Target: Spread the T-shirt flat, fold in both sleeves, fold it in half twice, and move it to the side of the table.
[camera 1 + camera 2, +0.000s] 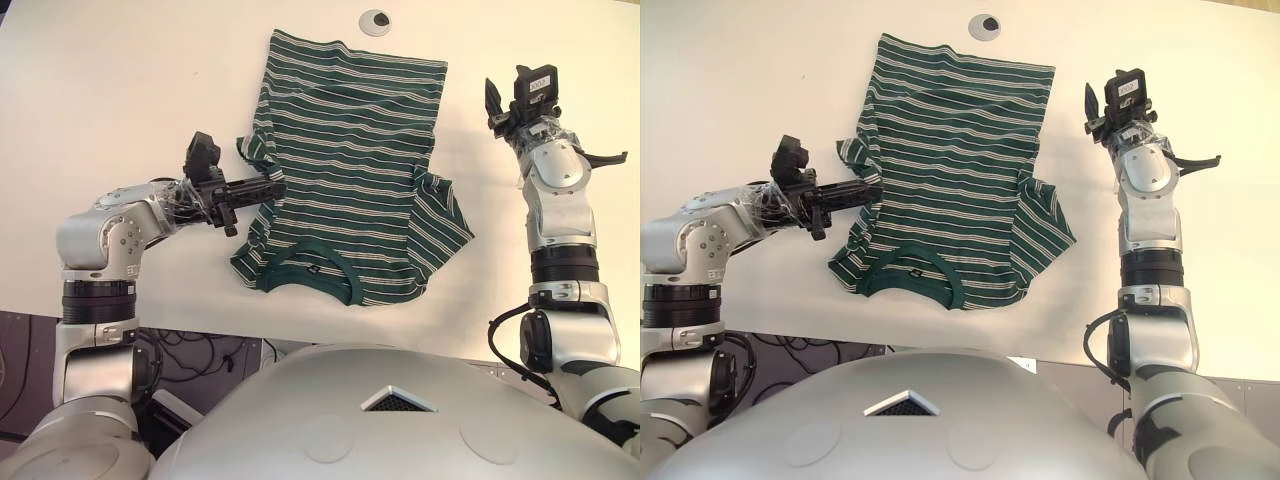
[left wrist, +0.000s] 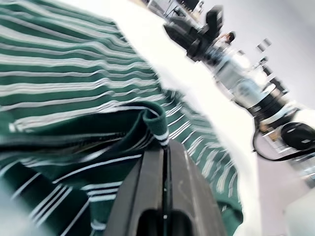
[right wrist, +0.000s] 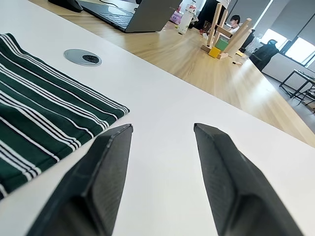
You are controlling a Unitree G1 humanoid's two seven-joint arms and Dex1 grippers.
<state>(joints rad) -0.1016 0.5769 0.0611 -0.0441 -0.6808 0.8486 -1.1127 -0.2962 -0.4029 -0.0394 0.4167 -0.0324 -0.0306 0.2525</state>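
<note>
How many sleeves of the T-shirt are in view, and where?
2. The left sleeve is bunched at the left edge of the T-shirt, by the left pincer; the right sleeve lies spread at its right edge.

— What is the left gripper (image 2: 165, 147) hiding?
— Its tips are covering the shirt (image 1: 350, 170) fold, probably a sleeve hem.
— Else?
— The right arm (image 2: 236, 83) is blurring beyond it; the right wrist view's edge is cutting the shirt off.
</note>
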